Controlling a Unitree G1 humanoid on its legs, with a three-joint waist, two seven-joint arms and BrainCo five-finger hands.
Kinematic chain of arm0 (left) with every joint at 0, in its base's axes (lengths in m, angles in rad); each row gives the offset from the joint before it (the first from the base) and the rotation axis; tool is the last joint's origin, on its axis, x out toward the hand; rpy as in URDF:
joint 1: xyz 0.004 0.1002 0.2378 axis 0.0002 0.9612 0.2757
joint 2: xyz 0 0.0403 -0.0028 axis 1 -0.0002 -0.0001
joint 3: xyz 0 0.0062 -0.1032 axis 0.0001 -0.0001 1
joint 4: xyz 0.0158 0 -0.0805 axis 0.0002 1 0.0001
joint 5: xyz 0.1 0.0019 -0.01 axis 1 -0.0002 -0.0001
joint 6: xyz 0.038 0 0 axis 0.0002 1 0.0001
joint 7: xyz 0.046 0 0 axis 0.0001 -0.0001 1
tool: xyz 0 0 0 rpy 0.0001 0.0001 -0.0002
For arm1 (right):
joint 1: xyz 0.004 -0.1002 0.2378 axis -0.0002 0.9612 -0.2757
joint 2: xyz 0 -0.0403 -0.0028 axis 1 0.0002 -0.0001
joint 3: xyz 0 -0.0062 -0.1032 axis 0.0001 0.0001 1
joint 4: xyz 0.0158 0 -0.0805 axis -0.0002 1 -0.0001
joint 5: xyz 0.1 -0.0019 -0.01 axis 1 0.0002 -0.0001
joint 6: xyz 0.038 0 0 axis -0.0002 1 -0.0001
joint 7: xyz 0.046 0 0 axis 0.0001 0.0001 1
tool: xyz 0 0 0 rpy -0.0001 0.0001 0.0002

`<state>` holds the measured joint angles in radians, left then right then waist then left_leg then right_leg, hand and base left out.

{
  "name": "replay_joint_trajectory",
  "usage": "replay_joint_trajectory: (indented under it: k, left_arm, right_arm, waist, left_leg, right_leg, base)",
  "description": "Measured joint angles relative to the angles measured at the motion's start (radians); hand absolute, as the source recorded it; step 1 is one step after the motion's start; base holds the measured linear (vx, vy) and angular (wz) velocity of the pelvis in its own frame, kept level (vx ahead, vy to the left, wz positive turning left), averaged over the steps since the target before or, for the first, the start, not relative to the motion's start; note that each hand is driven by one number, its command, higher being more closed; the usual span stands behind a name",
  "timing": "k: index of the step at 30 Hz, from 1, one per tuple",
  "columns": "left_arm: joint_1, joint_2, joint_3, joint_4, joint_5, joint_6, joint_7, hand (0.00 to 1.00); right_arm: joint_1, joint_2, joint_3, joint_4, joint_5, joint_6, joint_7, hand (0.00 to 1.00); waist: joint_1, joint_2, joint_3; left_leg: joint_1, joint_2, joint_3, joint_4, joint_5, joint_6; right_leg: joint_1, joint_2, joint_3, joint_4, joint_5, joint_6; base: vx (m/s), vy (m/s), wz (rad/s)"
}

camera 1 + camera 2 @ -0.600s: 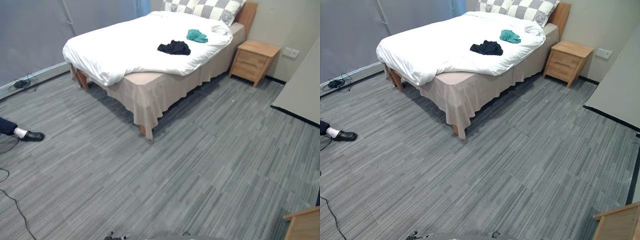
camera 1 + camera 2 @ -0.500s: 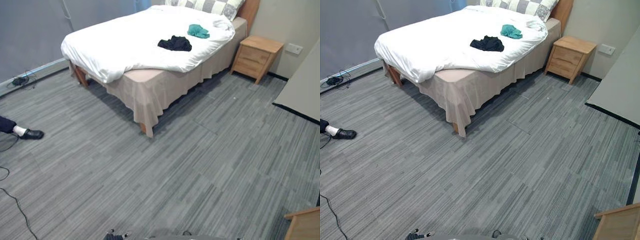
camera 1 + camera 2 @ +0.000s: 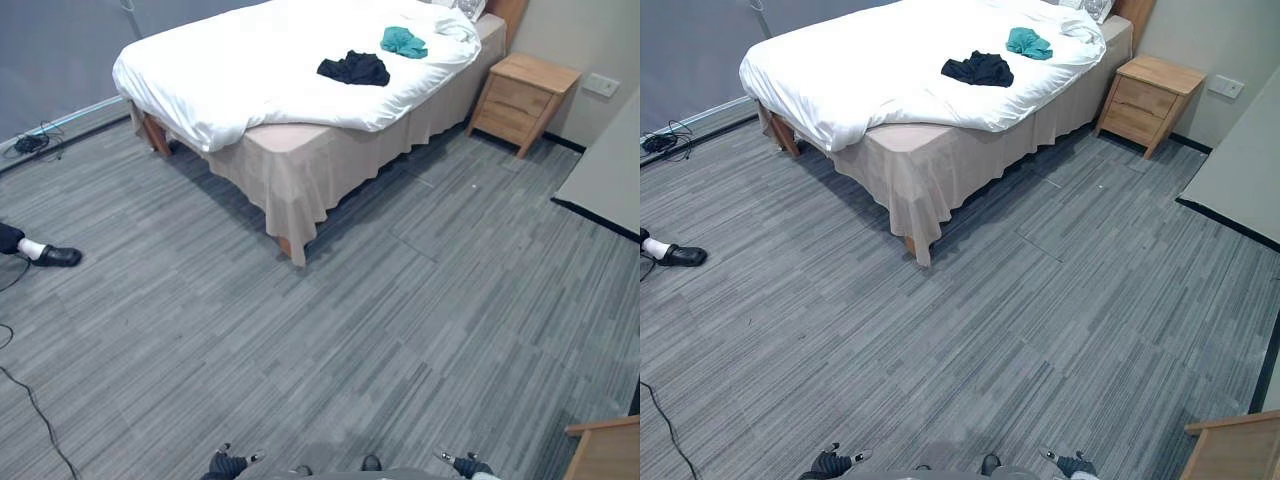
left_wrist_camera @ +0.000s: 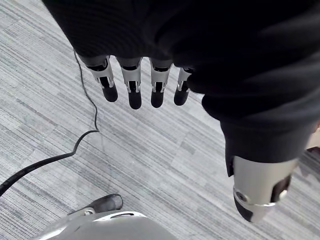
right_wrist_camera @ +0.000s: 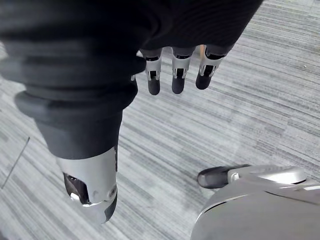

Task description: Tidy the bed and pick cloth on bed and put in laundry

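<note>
A bed with a rumpled white duvet stands at the far side of the room, across a stretch of grey floor. On the duvet lie a black cloth and, nearer the headboard, a teal cloth. My left hand hangs over the floor with straight fingers and holds nothing. My right hand hangs the same way, fingers straight and empty. Both hands are far from the bed.
A wooden nightstand stands right of the bed. A person's black shoe rests on the floor at the left. Cables lie by the far wall. A wooden furniture corner juts in at the lower right.
The whole view has tipped downward, so the bed sits higher in the picture. Both cloths lie as before on the duvet.
</note>
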<state>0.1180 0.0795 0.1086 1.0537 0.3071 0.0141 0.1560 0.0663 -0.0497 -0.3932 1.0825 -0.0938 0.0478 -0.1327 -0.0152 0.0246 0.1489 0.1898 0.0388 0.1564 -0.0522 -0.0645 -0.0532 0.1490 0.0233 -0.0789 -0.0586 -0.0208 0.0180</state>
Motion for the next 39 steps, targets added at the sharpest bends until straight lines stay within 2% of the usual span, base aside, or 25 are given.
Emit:
replay_joint_trajectory:
  k: [13,18,19,20,21,22,23,24,25,26,27,28,29,30,31,32,33,34,35,36,37,38,39]
  left_arm:
    - [-0.004,0.007,-0.019,0.001,0.000,0.000,-0.001,0.00]
    - [-0.029,0.010,-0.019,0.003,-0.001,0.001,-0.001,0.00]
    - [-0.034,0.009,-0.019,0.002,-0.004,0.001,-0.002,0.00]
    - [-0.044,0.011,-0.020,0.002,-0.009,0.001,-0.002,0.00]
    - [-0.051,0.012,-0.022,0.003,-0.010,0.001,-0.003,0.00]
    - [-0.058,0.016,-0.028,0.005,-0.014,0.001,-0.003,0.00]
    - [-0.061,0.021,-0.031,0.009,-0.016,0.001,-0.003,0.00]
    - [-0.061,0.032,-0.033,0.019,-0.017,0.002,-0.003,0.00]
    - [-0.060,0.038,-0.038,0.019,-0.017,0.003,-0.003,0.00]
    - [-0.061,0.038,-0.038,0.020,-0.017,0.004,-0.003,0.00]
    - [-0.065,0.035,-0.037,0.023,-0.017,0.004,-0.003,0.00]
    - [-0.087,0.023,-0.036,0.035,-0.018,0.004,-0.003,0.00]
    - [-0.099,0.018,-0.036,0.039,-0.017,0.004,-0.003,0.00]
    - [-0.110,0.015,-0.036,0.037,-0.017,0.003,-0.003,0.00]
    - [-0.114,0.017,-0.035,0.038,-0.017,0.001,-0.003,0.00]
    - [-0.120,0.030,-0.026,0.042,-0.014,0.001,-0.004,0.00]
    - [-0.140,0.014,-0.020,0.044,-0.010,-0.001,-0.005,0.00]
    - [-0.144,0.005,-0.017,0.044,-0.007,-0.003,-0.005,0.00]
    - [-0.149,-0.006,-0.016,0.043,0.001,-0.011,-0.005,0.00]
    - [-0.151,-0.020,0.003,0.037,0.002,-0.014,-0.006,0.00]
    - [-0.151,-0.024,0.013,0.034,0.002,-0.014,-0.006,0.00]
    - [-0.146,-0.030,0.019,0.025,0.001,-0.013,-0.005,0.00]
    - [-0.139,-0.038,0.025,0.002,-0.008,-0.013,-0.009,0.00]
  right_arm:
    - [0.001,0.001,-0.003,-0.002,0.000,0.000,0.000,0.00]
    - [-0.015,0.002,-0.008,-0.007,0.000,0.002,0.000,0.00]
    - [-0.021,0.002,-0.015,-0.007,0.000,0.002,0.000,0.00]
    - [-0.036,0.003,-0.021,-0.008,0.000,0.002,0.000,0.00]
    - [-0.041,0.003,-0.022,-0.010,0.000,0.002,0.000,0.00]
    - [-0.041,0.001,-0.029,-0.013,0.000,0.001,0.001,0.00]
    - [-0.041,0.000,-0.039,-0.021,0.000,0.000,0.001,0.00]
    - [-0.033,0.009,-0.044,-0.032,0.000,0.002,0.001,0.00]
    - [-0.015,0.013,-0.046,-0.030,0.001,0.004,0.001,0.00]
    - [-0.006,0.017,-0.056,-0.026,0.003,0.005,0.001,0.00]
    - [0.001,0.023,-0.070,-0.024,0.007,0.006,0.000,0.00]
    - [-0.007,0.013,-0.079,-0.028,0.008,0.006,0.000,0.00]
    - [-0.011,0.008,-0.078,-0.028,0.008,0.005,0.000,0.00]
    - [-0.014,0.008,-0.078,-0.027,0.008,0.005,0.000,0.00]
    - [-0.015,0.013,-0.078,-0.025,0.008,0.005,0.000,0.00]
    - [-0.020,0.023,-0.078,-0.024,0.008,0.004,0.001,0.00]
    - [-0.028,0.022,-0.082,-0.020,0.008,0.004,0.001,0.00]
    - [-0.034,0.020,-0.085,-0.018,0.008,0.001,0.001,0.00]
    - [-0.044,0.020,-0.101,-0.015,0.008,0.001,0.001,0.00]
    - [-0.052,0.012,-0.122,-0.010,0.008,0.002,0.002,0.00]
    - [-0.054,0.011,-0.122,-0.006,0.007,0.005,0.001,0.00]
    - [-0.053,0.016,-0.117,-0.006,0.007,0.007,0.000,0.00]
    - [-0.054,0.010,-0.111,-0.008,0.007,0.006,-0.001,0.00]
  waist:
    - [0.002,-0.001,0.001]
    - [0.001,-0.004,0.002]
    - [0.003,-0.003,0.002]
    - [0.001,-0.003,0.013]
    - [0.000,-0.001,0.021]
    - [0.001,-0.007,0.033]
    - [0.000,-0.009,0.040]
    - [-0.024,-0.013,0.049]
    - [-0.042,-0.020,0.052]
    - [-0.046,-0.022,0.052]
    - [-0.050,-0.016,0.058]
    - [-0.061,0.012,0.078]
    - [-0.066,0.022,0.086]
    - [-0.076,0.021,0.092]
    - [-0.081,0.008,0.093]
    - [-0.086,-0.019,0.110]
    - [-0.085,0.001,0.124]
    - [-0.084,0.008,0.127]
    - [-0.085,0.018,0.133]
    - [-0.085,0.022,0.134]
    - [-0.085,0.024,0.135]
    - [-0.084,0.030,0.138]
    - [-0.081,0.039,0.146]
  left_leg:
    - [-0.007,0.009,0.019,-0.016,0.000,0.000]
    - [-0.066,0.023,0.053,-0.017,0.000,0.001]
    - [-0.073,0.026,0.064,-0.013,-0.004,-0.004]
    - [-0.081,0.032,0.075,0.001,-0.015,-0.008]
    - [-0.078,0.033,0.081,0.009,-0.028,-0.002]
    - [-0.070,0.033,0.090,0.030,-0.078,0.003]
    - [-0.062,0.033,0.089,0.044,-0.093,0.006]
    - [-0.047,0.031,0.078,0.072,-0.120,0.005]
    - [-0.023,0.033,0.061,0.087,-0.135,0.011]
    - [-0.008,0.037,0.059,0.088,-0.145,0.005]
    - [0.014,0.055,0.056,0.094,-0.158,-0.005]
    - [0.038,0.105,0.053,0.091,-0.169,-0.032]
    - [0.045,0.128,0.053,0.086,-0.174,-0.042]
    - [0.057,0.146,0.055,0.076,-0.178,-0.055]
    - [0.069,0.145,0.058,0.064,-0.176,-0.061]
    - [0.113,0.144,0.070,0.052,-0.185,-0.077]
    - [0.145,0.178,0.091,0.056,-0.171,-0.088]
    - [0.150,0.186,0.102,0.057,-0.141,-0.093]
    - [0.170,0.200,0.116,0.070,-0.061,-0.125]
    - [0.142,0.232,0.115,0.185,-0.003,-0.140]
    - [0.094,0.259,0.105,0.303,0.022,-0.128]
    - [-0.022,0.320,0.068,0.574,0.134,-0.083]
    - [-0.111,0.365,0.039,0.803,0.166,-0.065]
  right_leg:
    - [-0.007,0.013,0.009,-0.034,0.014,-0.016]
    - [-0.084,0.029,0.043,-0.017,0.016,-0.028]
    - [-0.110,0.031,0.048,0.022,-0.006,-0.026]
    - [-0.184,0.030,0.046,0.165,-0.075,-0.010]
    - [-0.227,0.026,0.033,0.260,-0.112,0.019]
    - [-0.343,-0.002,-0.025,0.524,-0.166,0.090]
    - [-0.398,-0.024,-0.054,0.645,-0.168,0.095]
    - [-0.475,-0.082,-0.107,0.838,-0.181,0.092]
    - [-0.511,-0.139,-0.148,0.918,-0.210,0.073]
    - [-0.525,-0.167,-0.166,0.917,-0.223,0.061]
    - [-0.546,-0.200,-0.196,0.843,-0.232,0.052]
    - [-0.561,-0.194,-0.214,0.633,-0.184,0.031]
    - [-0.564,-0.184,-0.219,0.520,-0.136,0.038]
    - [-0.568,-0.177,-0.213,0.340,-0.052,0.051]
    - [-0.570,-0.180,-0.202,0.249,-0.002,0.077]
    - [-0.575,-0.188,-0.164,0.180,0.086,0.087]
    - [-0.587,-0.158,-0.161,0.241,0.183,0.046]
    - [-0.610,-0.151,-0.158,0.292,0.182,0.042]
    - [-0.629,-0.131,-0.161,0.376,0.137,-0.022]
    - [-0.614,-0.107,-0.168,0.413,0.082,-0.050]
    - [-0.592,-0.093,-0.170,0.411,0.059,-0.055]
    - [-0.524,-0.066,-0.174,0.379,0.030,-0.072]
    - [-0.468,-0.036,-0.176,0.349,0.011,-0.088]
  base:
    - [-0.03,-0.037,-0.03]
    - [0.03,-0.049,-0.22]
    - [0.07,-0.048,-0.31]
    - [0.03,-0.021,-0.26]
    - [0.03,-0.046,-0.40]
    - [0.00,-0.042,-0.31]
    - [0.04,-0.062,-0.07]
    - [0.12,-0.051,0.35]
    - [0.18,-0.047,0.43]
    - [0.36,-0.084,0.34]
    - [0.45,-0.154,0.24]
    - [0.49,-0.200,0.24]
    - [0.50,-0.271,0.20]
    - [0.43,-0.253,0.13]
    - [0.58,-0.356,0.09]
    - [0.59,-0.352,-0.12]
    - [0.60,-0.352,-0.24]
    - [0.58,-0.341,-0.42]
    - [0.55,-0.408,-0.42]
    - [0.53,-0.438,-0.37]
    - [0.56,-0.467,-0.29]
    - [0.58,-0.387,-0.19]
    - [0.77,-0.430,-0.41]
